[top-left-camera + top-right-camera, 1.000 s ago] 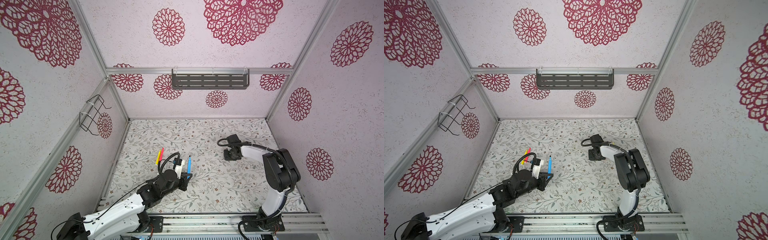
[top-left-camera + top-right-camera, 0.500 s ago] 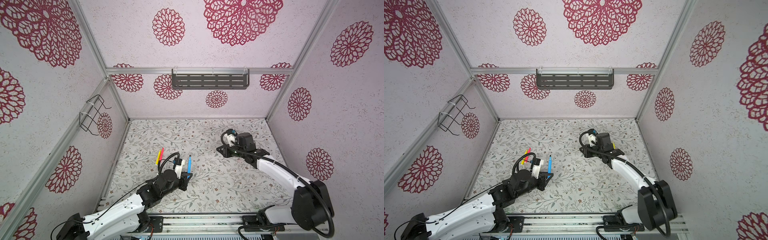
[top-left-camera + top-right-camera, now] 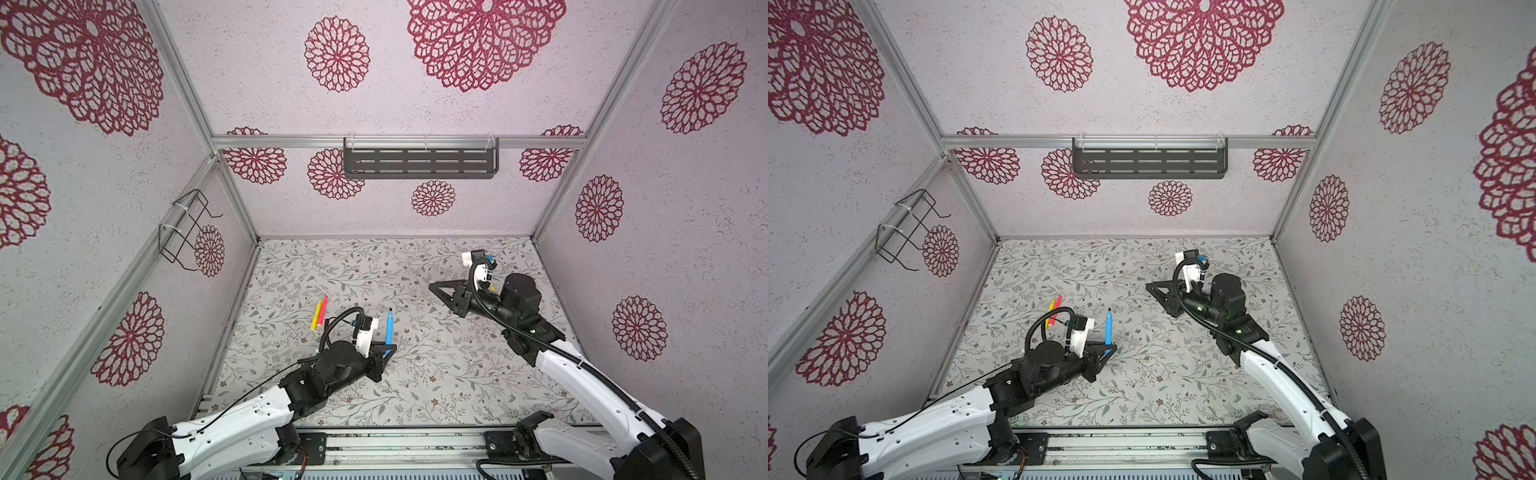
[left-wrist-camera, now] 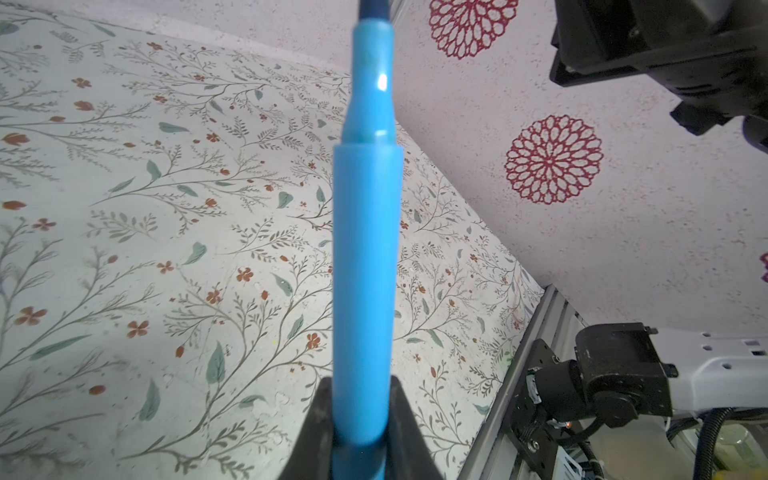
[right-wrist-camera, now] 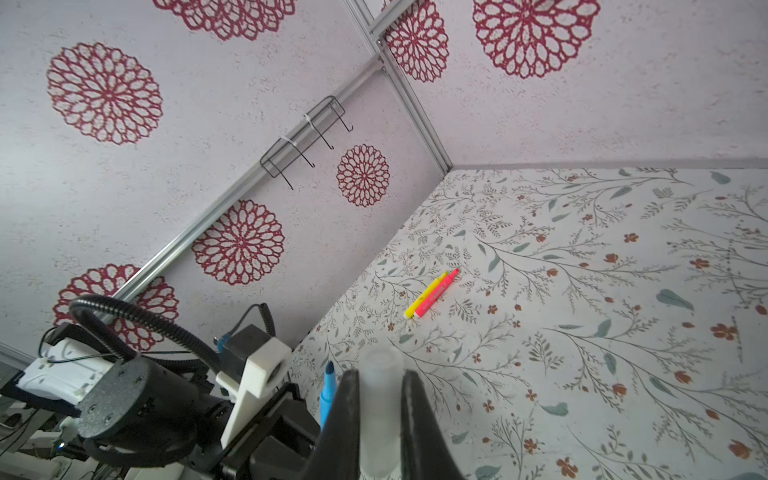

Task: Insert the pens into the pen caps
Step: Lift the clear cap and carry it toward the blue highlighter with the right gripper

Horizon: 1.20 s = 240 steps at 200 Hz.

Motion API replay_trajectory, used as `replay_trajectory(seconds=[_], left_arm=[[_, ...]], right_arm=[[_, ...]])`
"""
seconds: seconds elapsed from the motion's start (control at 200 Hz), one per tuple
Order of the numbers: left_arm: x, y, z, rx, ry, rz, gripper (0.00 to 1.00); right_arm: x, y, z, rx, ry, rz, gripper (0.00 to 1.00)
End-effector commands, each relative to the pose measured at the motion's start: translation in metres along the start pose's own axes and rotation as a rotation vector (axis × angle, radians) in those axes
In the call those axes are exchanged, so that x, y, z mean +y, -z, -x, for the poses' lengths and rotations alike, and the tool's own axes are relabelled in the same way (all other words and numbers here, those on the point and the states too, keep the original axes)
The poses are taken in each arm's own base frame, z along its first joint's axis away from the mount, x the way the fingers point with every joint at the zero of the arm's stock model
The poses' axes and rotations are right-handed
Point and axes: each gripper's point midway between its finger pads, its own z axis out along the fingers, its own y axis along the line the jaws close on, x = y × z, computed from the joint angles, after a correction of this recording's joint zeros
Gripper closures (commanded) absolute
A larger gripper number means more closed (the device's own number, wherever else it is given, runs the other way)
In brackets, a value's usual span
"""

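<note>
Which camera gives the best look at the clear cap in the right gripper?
The right wrist view: the clear cap sits large and close, pinched in the right gripper. In both top views it is too small to make out. The left wrist view does not show it.

On my screens I see pale, textured walls (image 3: 374, 216) printed with dark red flower medallions and joined by aluminium rails (image 3: 291, 141), all in soft, even light. A dark slotted shelf (image 3: 419, 163) hangs on the back wall and a black wire rack (image 3: 181, 232) on the left one. The floor (image 3: 374, 270) is a light mat with leafy sprigs and small reddish flowers.
</note>
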Motion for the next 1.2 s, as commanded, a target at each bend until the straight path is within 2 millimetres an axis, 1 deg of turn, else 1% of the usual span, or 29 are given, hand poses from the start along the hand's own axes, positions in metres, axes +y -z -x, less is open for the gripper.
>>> replay_trajectory(seconds=[0.0,0.165,0.28,0.405,0.505,0.695,0.936,1.196], left_arm=[[-0.026,-0.001,0.024,-0.087,-0.027,-0.072,1.0],[-0.043,-0.006,0.029,-0.089,-0.065,-0.097,1.0],[-0.055,-0.008,0.034,-0.092,-0.088,-0.117,1.0],[-0.061,-0.01,0.037,-0.092,-0.099,-0.131,1.0],[-0.064,-0.011,0.036,-0.087,-0.101,-0.141,1.0],[-0.068,-0.012,0.035,-0.089,-0.1,-0.151,1.0],[-0.071,-0.006,0.043,-0.108,-0.105,-0.157,1.0],[-0.074,-0.004,0.045,-0.114,-0.105,-0.168,1.0]], right_arm=[[0.038,0.004,0.023,-0.083,0.03,0.128,0.97],[0.057,0.001,0.026,-0.11,0.031,0.202,0.97],[0.062,-0.001,0.027,-0.12,0.031,0.217,0.97],[0.064,-0.001,0.026,-0.124,0.04,0.214,0.97],[0.06,-0.004,0.023,-0.123,0.046,0.185,0.97],[0.064,-0.009,0.016,-0.116,0.054,0.189,0.97],[0.066,-0.012,0.012,-0.109,0.054,0.193,0.97],[0.072,-0.014,0.007,-0.098,0.052,0.207,0.97]])
